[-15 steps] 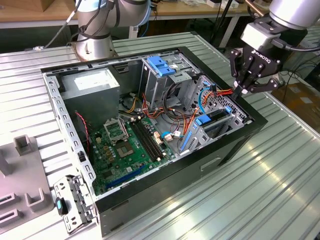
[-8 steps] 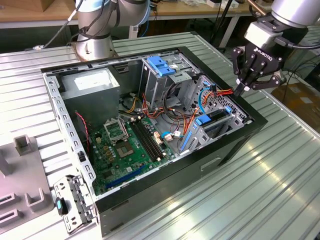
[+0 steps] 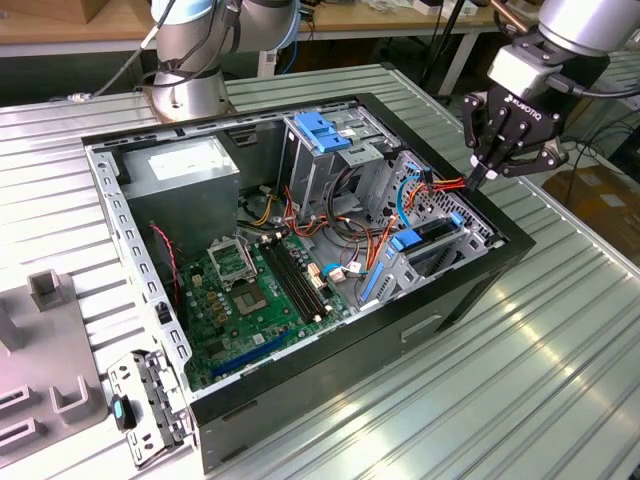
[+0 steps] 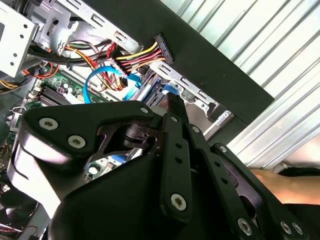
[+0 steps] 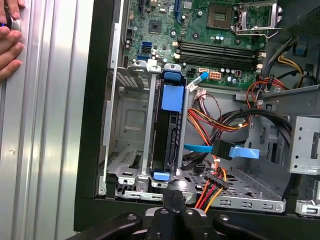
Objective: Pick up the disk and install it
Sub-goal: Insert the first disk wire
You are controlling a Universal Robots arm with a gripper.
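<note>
Jaws clenched shut on nothing, near the end of the disk (image 5: 171,131). Disk lying in 1 slot of the grey cage (image 5: 127,120) inside the computer case (image 3: 440,320) — maybe not all the way in, hard to tell. Could catch the red and yellow wires (image 4: 135,59) close by and tug them loose. Could also push crooked and jam the disk — or scrape the cage.
</note>
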